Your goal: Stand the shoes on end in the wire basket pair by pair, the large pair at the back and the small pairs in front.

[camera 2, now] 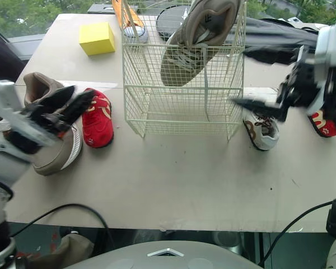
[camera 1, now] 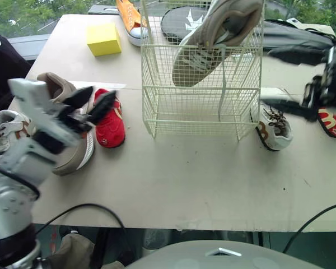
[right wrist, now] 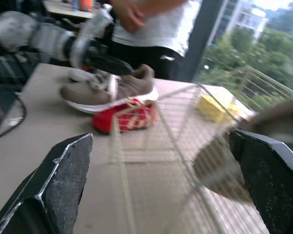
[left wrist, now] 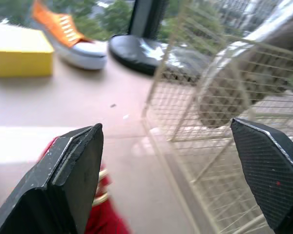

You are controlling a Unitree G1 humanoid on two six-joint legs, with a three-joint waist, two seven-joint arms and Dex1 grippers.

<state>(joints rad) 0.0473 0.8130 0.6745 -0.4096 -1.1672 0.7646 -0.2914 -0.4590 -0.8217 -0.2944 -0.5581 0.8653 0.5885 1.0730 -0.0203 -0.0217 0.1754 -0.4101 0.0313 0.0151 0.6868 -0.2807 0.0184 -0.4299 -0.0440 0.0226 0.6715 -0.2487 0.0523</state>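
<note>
One large shoe in the basket, both tools wide open.
The basket [camera 1: 179,112] stands at 12 o'clock on the desk [camera 1: 201,179] and holds a single large shoe [camera 1: 213,39], tilted with its toe low and heel high. At 9 o'clock from it the left tool [camera 1: 102,92] hovers, fingers spread wide, over a tan shoe [camera 1: 78,154] and a red shoe [camera 1: 109,126] lying side by side. At 3 o'clock the right tool [camera 1: 267,77], also wide, hangs above a white shoe [camera 1: 274,131] just beside the basket's corner. An orange shoe [camera 1: 129,19] and a yellow block [camera 1: 103,39] lie at 11 o'clock.
</note>
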